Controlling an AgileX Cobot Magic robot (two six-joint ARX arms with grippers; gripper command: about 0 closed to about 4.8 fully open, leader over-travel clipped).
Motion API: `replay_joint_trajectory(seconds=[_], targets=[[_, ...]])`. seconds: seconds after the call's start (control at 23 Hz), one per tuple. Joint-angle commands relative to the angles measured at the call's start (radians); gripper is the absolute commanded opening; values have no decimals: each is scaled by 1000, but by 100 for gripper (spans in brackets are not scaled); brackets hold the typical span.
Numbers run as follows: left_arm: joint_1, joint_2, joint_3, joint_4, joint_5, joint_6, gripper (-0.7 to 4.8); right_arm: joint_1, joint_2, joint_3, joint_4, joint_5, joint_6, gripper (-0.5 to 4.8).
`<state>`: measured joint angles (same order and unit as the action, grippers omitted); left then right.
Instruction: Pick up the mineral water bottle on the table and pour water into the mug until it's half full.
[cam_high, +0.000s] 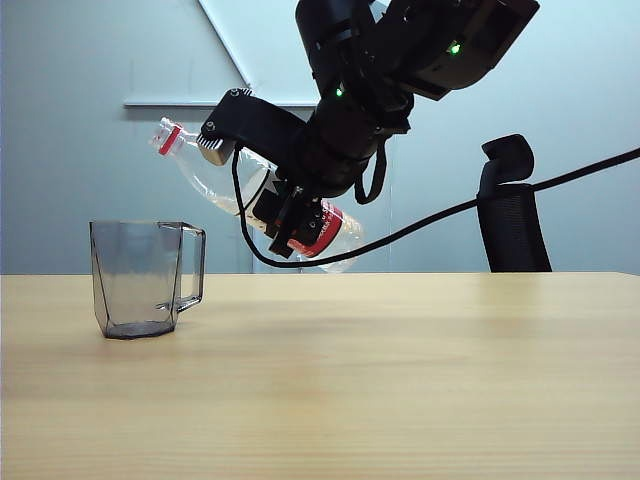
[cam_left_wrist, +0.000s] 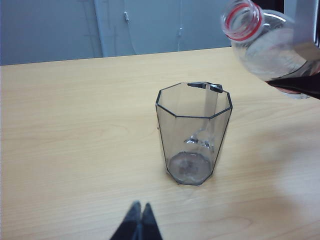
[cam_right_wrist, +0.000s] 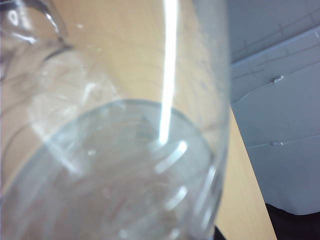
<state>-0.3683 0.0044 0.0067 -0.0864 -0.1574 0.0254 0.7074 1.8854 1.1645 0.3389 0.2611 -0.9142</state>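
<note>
Left gripper (cam_left_wrist: 138, 216), fingertips pressed together, idled near the mug (cam_left_wrist: 194, 132); right gripper (cam_high: 300, 215) clamped the mineral water bottle (cam_high: 225, 180), tilted mouth-up towards the mug, presumably for pouring.

The mug (cam_high: 147, 278) stands alone on the left of the table (cam_high: 400, 380), with bare tabletop on every side of it. Above and to its right the right gripper (cam_high: 300, 222) holds the tilted bottle (cam_high: 205, 172), filling the air there. The left gripper (cam_left_wrist: 138, 220), fingers together, sits low just near the mug. A chair (cam_high: 512, 210) stands beyond the far edge.
</note>
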Motion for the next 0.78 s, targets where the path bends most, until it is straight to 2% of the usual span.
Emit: replay_joint_trajectory(seconds=[0.04, 0.39, 0.57, 0.78], targets=[[0, 2, 2, 13, 4, -3, -2, 3, -13, 11, 61, 7, -24, 260], [0, 2, 2, 13, 4, -3, -2, 2, 14, 12, 85, 11, -86, 260], [0, 2, 2, 13, 3, -3, -2, 2, 32, 12, 90, 58, -112, 260], [0, 2, 2, 13, 3, -3, -2, 2, 32, 12, 92, 60, -162, 260]])
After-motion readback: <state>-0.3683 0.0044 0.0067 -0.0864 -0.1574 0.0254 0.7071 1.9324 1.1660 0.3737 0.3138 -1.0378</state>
